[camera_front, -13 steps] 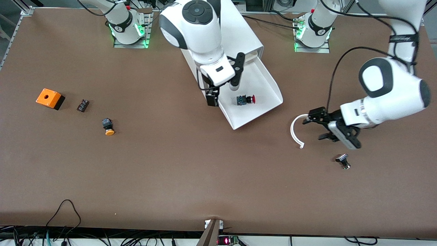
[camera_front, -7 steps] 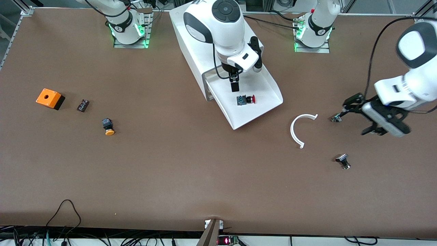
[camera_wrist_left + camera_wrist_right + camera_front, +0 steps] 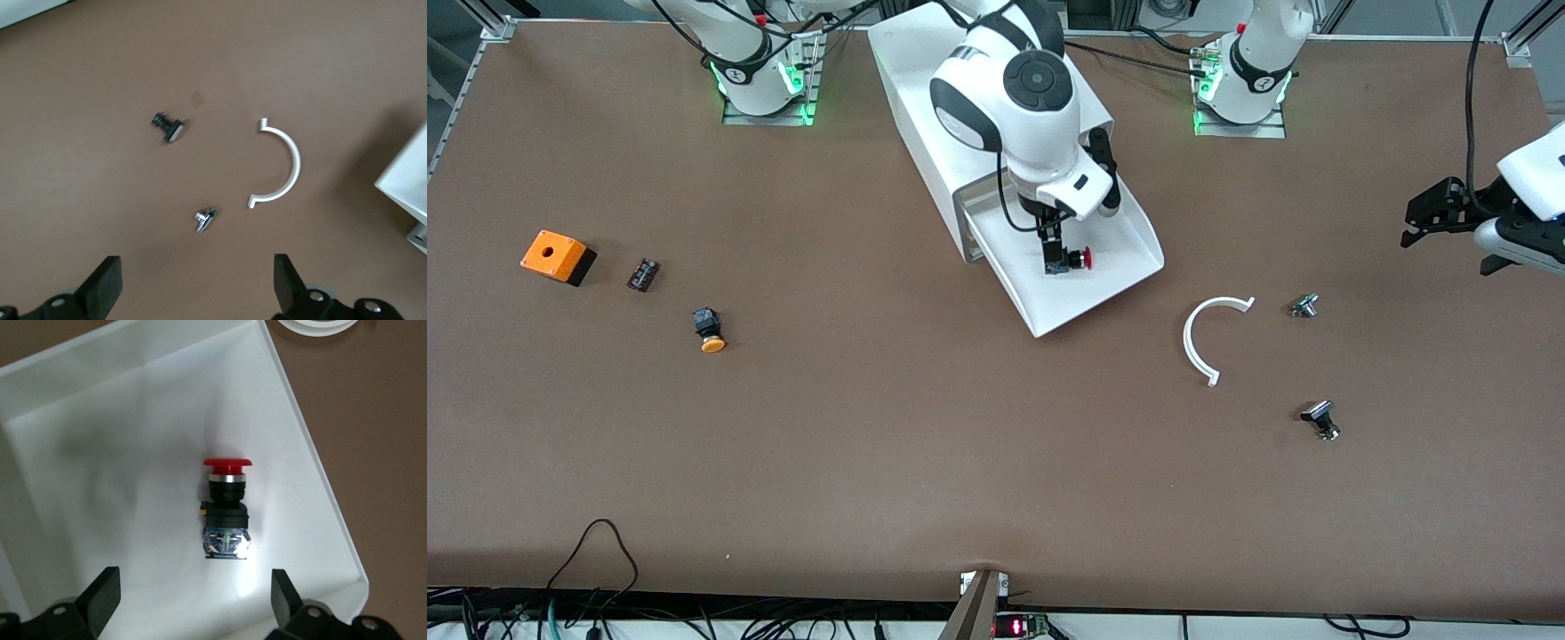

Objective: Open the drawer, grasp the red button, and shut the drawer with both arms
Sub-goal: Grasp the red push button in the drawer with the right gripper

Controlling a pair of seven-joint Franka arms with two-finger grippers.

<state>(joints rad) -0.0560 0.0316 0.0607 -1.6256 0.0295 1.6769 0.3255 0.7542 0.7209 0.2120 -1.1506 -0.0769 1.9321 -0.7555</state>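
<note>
Drawer [image 3: 1089, 293] pulled out of white cabinet [image 3: 925, 98], with red button [image 3: 1069, 260] lying on its side in the tray. Right gripper [image 3: 1055, 242] directly over the button, fingers spread wide, holding nothing. Left gripper [image 3: 1449, 222] above bare table at the left arm's end, fingers also spread, empty; white arc [image 3: 1202, 338] and two small metal parts [image 3: 1304, 306] nearby.

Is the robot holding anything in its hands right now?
No, nothing yet. The right gripper hangs open over the button in the drawer, not touching it. The left gripper is open over bare table.
</note>
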